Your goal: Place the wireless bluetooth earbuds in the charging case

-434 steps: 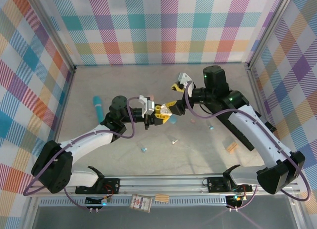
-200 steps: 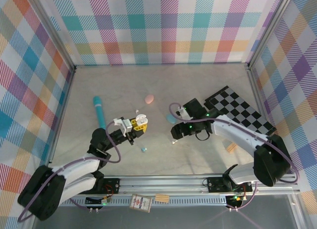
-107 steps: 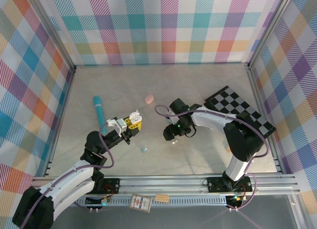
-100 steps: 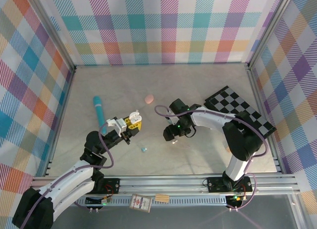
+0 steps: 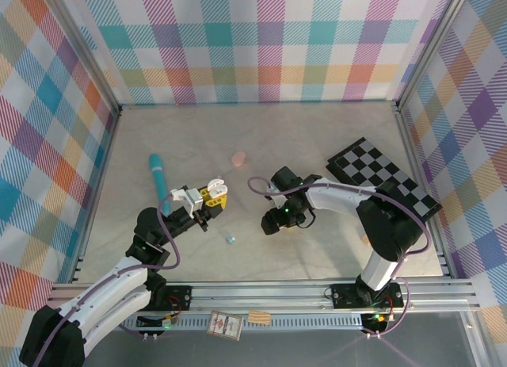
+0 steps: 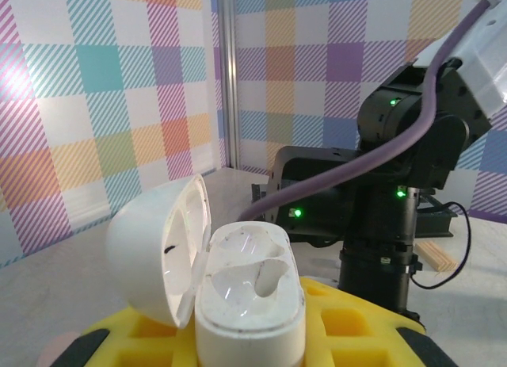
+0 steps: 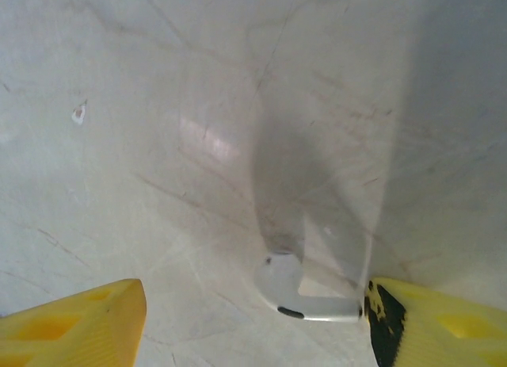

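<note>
My left gripper (image 5: 211, 193) is shut on the white charging case (image 6: 249, 300) and holds it upright above the table. Its lid (image 6: 157, 248) is swung open to the left, and both sockets are empty. My right gripper (image 5: 272, 223) points down at the table with its yellow fingers (image 7: 79, 323) wide open. A white earbud (image 7: 305, 292) lies on the table between them, its stem touching the right finger. A small teal earbud (image 5: 230, 238) lies on the table between the two grippers.
A long teal-blue cylinder (image 5: 157, 177) lies at the left. A pale pink oval case (image 5: 238, 157) sits farther back in the middle. A black-and-white checkered mat (image 5: 380, 173) lies at the right. The right arm (image 6: 388, 216) stands close in front of the held case.
Over the last second the right arm has folded in and brought its gripper down over the white earbud. The left gripper, with the open case, has shifted slightly left and back.
</note>
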You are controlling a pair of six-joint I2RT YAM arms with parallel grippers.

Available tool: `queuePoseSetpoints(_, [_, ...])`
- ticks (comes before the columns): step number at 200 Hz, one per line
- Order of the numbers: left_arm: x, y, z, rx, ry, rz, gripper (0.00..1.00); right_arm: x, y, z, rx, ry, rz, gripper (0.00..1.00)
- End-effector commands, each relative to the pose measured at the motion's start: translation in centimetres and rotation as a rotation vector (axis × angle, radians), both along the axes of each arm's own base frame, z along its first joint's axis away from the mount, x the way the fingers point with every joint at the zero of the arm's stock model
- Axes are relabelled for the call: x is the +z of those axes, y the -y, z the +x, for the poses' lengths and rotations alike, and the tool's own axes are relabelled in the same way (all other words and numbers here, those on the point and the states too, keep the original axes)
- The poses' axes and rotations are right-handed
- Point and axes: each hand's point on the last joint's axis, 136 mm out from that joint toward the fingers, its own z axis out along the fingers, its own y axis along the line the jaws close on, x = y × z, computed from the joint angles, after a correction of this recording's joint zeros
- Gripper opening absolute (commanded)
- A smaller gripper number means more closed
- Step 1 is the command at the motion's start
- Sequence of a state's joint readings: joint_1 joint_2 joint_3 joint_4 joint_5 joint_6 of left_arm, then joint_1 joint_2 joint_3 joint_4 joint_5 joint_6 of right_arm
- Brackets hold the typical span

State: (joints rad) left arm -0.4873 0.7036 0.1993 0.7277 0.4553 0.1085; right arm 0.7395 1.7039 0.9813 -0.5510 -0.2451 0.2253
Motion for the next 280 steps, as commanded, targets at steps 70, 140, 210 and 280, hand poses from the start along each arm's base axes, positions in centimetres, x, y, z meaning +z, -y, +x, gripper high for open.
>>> queuePoseSetpoints(70, [1.5,-1.2,0.9,0.083,0.037,-0.03,0.0,2.2,2.2,-0.7,-0.015,0.033,-0.22,0.74])
queuePoseSetpoints(140, [1.1,-2.1,0.0,0.119,0.011,0.037,0.0,1.6,2.0,-0.2,-0.032,-0.156,-0.449,0.72])
queuePoseSetpoints(210, [1.4,-1.7,-0.2,0.091,0.019,0.044,0.0,0.4,0.7,0.4,-0.01,-0.182,-0.533,0.49])
queuePoseSetpoints(280, [1.2,-1.4,-0.2,0.07,0.018,0.047,0.0,-0.9,0.6,0.2,0.013,-0.207,-0.541,0.41])
